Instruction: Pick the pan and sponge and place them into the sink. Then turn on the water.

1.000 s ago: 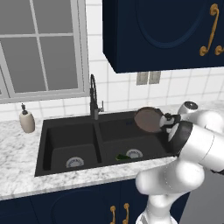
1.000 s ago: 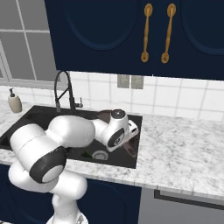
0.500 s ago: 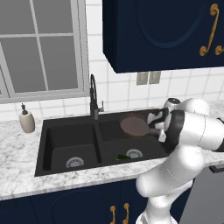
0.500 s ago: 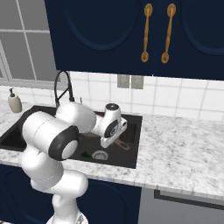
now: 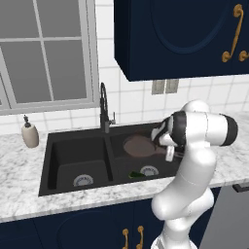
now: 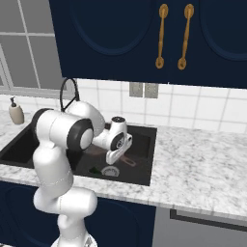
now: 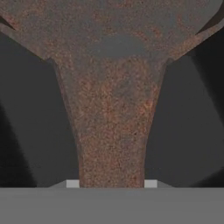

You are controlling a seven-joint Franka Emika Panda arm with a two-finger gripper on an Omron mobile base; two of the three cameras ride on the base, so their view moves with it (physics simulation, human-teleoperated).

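The dark reddish-brown pan [image 5: 138,145] hangs level over the right basin of the black sink [image 5: 68,156], just above its floor. My gripper [image 5: 168,153] is shut on the pan's thin handle at the pan's right side. In the hand view the pan [image 7: 112,78] and its handle run straight up from between my fingertips. The green sponge [image 5: 134,174] lies on the floor of the right basin beside the silver drain [image 5: 149,170]; the sponge [image 6: 95,170] also shows below my gripper [image 6: 114,157]. No water is in view at the gooseneck faucet [image 5: 103,104].
A beige soap dispenser [image 5: 30,135] stands on the marble counter left of the sink. The sink's divider [image 5: 109,155] separates the left basin and its drain [image 5: 83,180]. Marble counter [image 6: 202,164] stretches to the right. Dark blue cabinets hang overhead.
The arm has swung the pan leftward from above the sink's back right part and lowered it into the right basin. The sponge has stayed put.
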